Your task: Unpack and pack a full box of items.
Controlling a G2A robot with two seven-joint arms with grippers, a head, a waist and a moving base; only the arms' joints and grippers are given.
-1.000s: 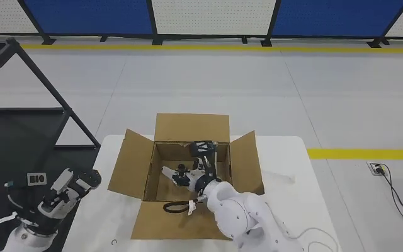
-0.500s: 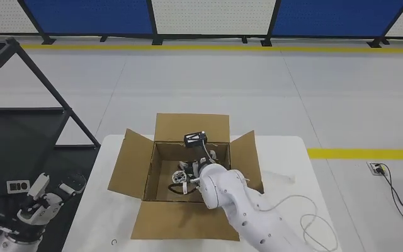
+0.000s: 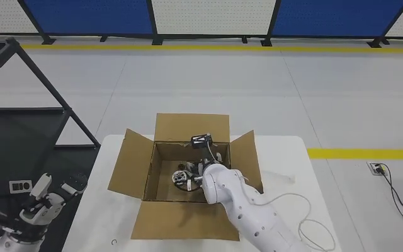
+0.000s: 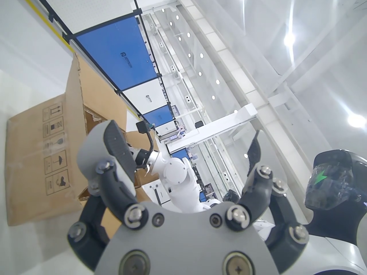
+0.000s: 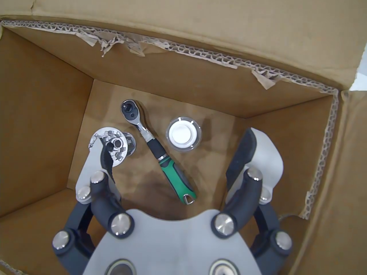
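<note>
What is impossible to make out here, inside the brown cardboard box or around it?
- Top view: the white right arm covers part of the floor of the brown cardboard box; the items there are too small to identify.
- Right wrist view: a finger of the right gripper hides part of the toothed silver metal disc.
- Left wrist view: the box's outer wall hides its inside.

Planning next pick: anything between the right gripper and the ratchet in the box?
Nothing visible. The right gripper hangs open over the box, and the ratchet lies bare on its floor; a metal disc and a white jar sit apart on either side.
</note>
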